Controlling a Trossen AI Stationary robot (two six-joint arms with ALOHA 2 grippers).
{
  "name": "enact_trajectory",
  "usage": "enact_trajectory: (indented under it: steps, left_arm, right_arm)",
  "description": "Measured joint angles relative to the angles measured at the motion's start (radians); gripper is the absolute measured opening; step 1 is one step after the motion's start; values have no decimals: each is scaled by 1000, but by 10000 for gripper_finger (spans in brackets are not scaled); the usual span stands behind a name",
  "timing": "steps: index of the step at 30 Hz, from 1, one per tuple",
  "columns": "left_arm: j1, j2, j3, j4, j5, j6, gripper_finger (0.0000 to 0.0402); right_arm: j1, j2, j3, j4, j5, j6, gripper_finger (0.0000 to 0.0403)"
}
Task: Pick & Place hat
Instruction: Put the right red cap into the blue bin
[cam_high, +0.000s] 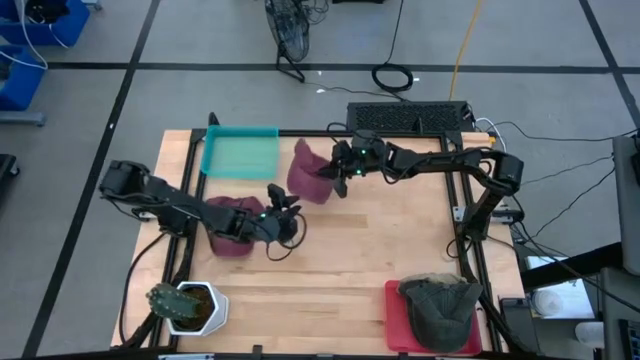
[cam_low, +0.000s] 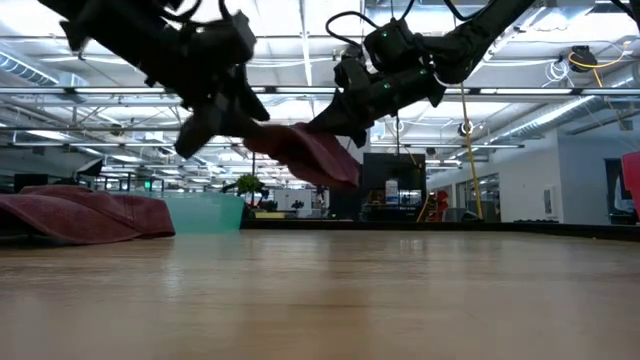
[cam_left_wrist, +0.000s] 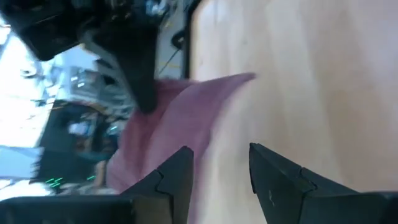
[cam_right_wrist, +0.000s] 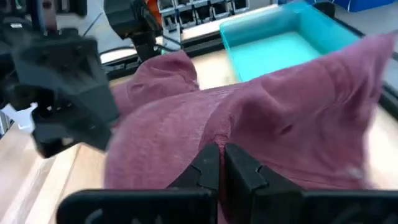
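My right gripper (cam_high: 338, 180) is shut on a maroon hat (cam_high: 308, 170), which it holds up in the air just right of the teal tray (cam_high: 240, 150); the low view shows this hat (cam_low: 310, 155) well clear of the wood. A second maroon hat (cam_high: 235, 228) lies flat on the table at the left, partly under my left arm. My left gripper (cam_high: 285, 215) hovers open near the table's middle, in front of the held hat and apart from it. The left wrist view shows its fingers (cam_left_wrist: 221, 155) with nothing between them. My right gripper pinches a bunched fold of the hat's cloth (cam_right_wrist: 217, 134) between its two shut fingers. It comes from the table's right, slanting slightly down. The hat spreads out beyond the fingertips toward the teal tray and is lifted clear of the table.
A red tray (cam_high: 395, 325) at the near right corner holds a grey-green hat (cam_high: 440, 305). A potted plant (cam_high: 185, 305) stands at the near left corner. A keyboard (cam_high: 410, 118) lies past the far edge. Bare wood stretches across the table's near middle.
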Motion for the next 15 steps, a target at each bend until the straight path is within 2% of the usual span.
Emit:
enact_trajectory:
  steps: [7,15]
  left_arm:
    - [14,56,0,159,-60,113,159]
    - [23,56,0,202,-68,77,159]
  right_arm:
    - [13,0,0,-22,-4,-3,4]
    - [12,0,0,-23,-1,-18,5]
